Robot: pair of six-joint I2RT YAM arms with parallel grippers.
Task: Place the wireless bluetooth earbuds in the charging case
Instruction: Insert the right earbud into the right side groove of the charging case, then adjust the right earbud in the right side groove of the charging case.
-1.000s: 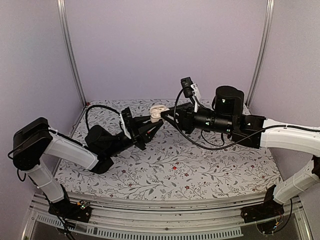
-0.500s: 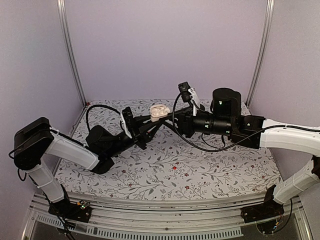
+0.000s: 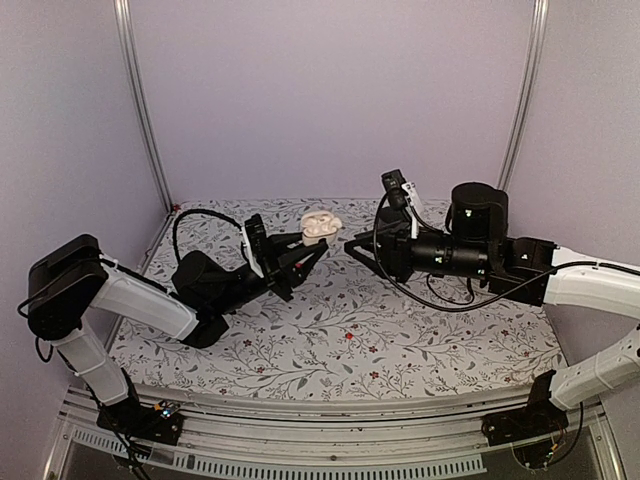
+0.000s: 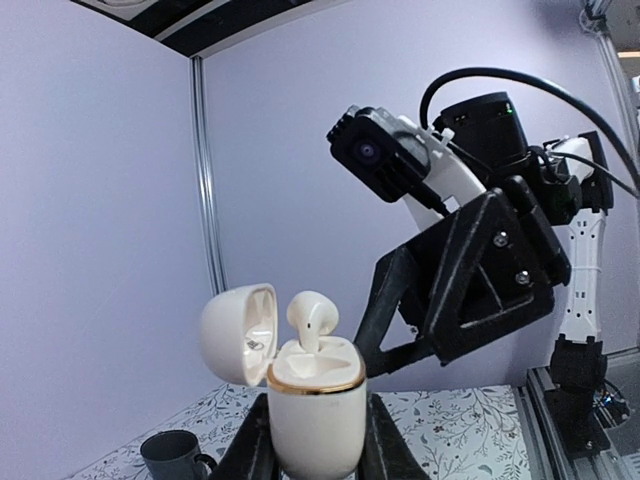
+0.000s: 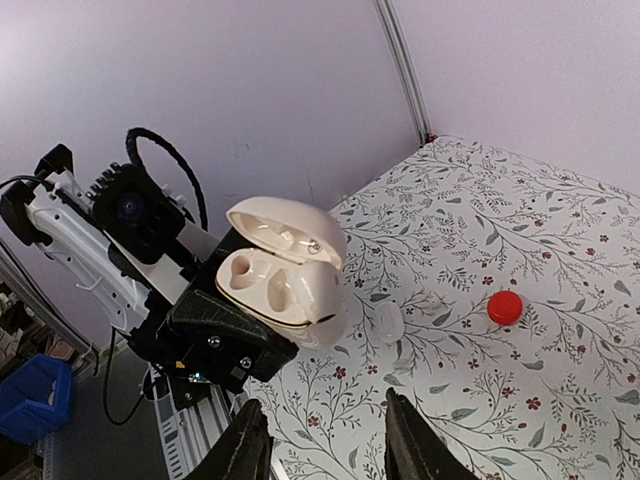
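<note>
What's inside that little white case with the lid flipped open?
One earbud sits in the charging case, its top poking above the rim. Its lower part is hidden by the case wall.

Light is even and diffuse; its source cannot be told. Lilac walls [image 3: 330,90] are lit flat, dimmer toward the corners. Only faint, soft shadows are cast on the worktop [image 3: 350,340]. Black arm parts [image 3: 210,280] are rendered almost without detail. The charging case [image 4: 313,400] is rendered sharp, with mild sheen; the right end effector [image 5: 322,402] is shown slightly soft. Posts [image 3: 140,110] are seen leaning outward.
</note>
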